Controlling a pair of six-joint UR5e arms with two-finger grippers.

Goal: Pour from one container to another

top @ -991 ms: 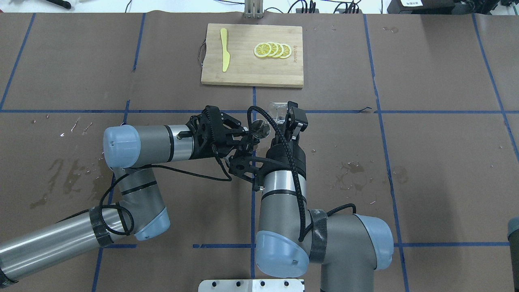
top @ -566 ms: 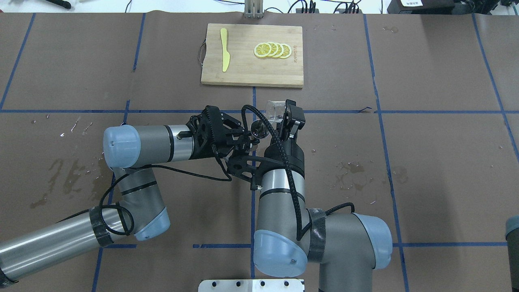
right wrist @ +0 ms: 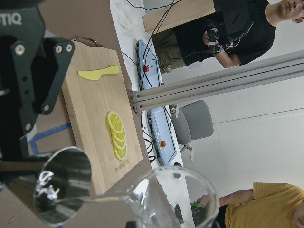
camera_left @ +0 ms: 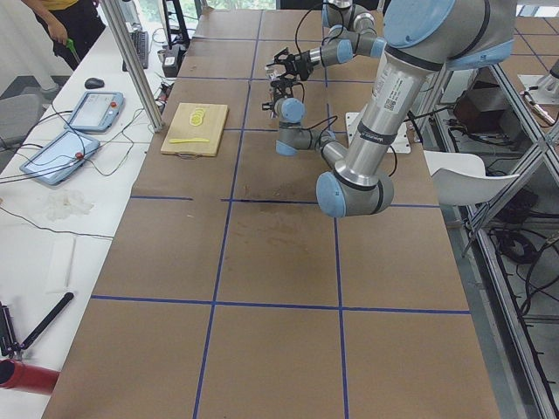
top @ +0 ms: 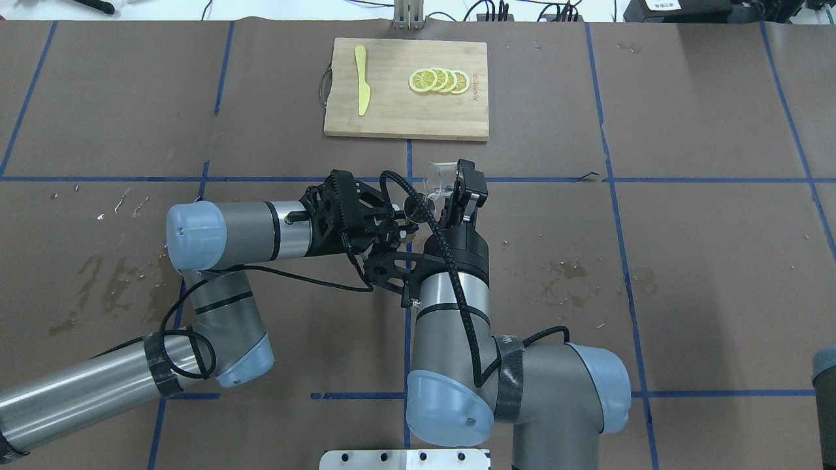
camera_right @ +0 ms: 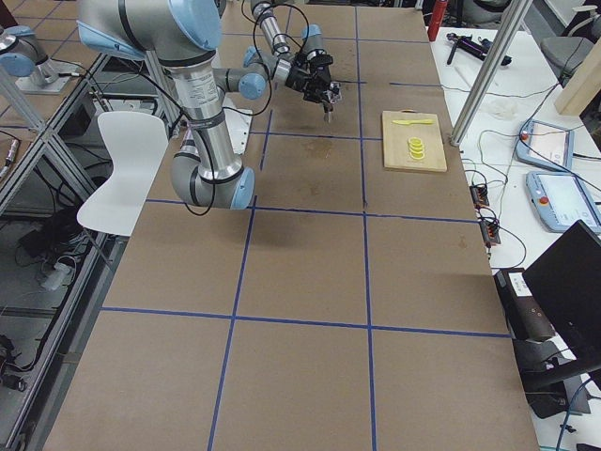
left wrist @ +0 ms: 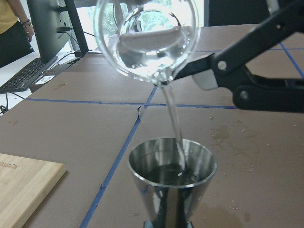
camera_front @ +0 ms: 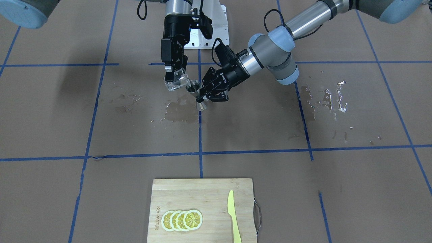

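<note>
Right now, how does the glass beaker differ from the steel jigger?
The beaker is clear glass; the jigger is shiny steel. The beaker is tipped, lip down, pouring; the jigger stands upright, catching the clear stream. Shared: each is gripped, beaker by the right gripper, jigger by the left gripper.

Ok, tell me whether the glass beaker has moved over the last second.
Yes. In the overhead view the beaker has shifted slightly left, closer to the vertical blue tape line below the cutting board.
</note>
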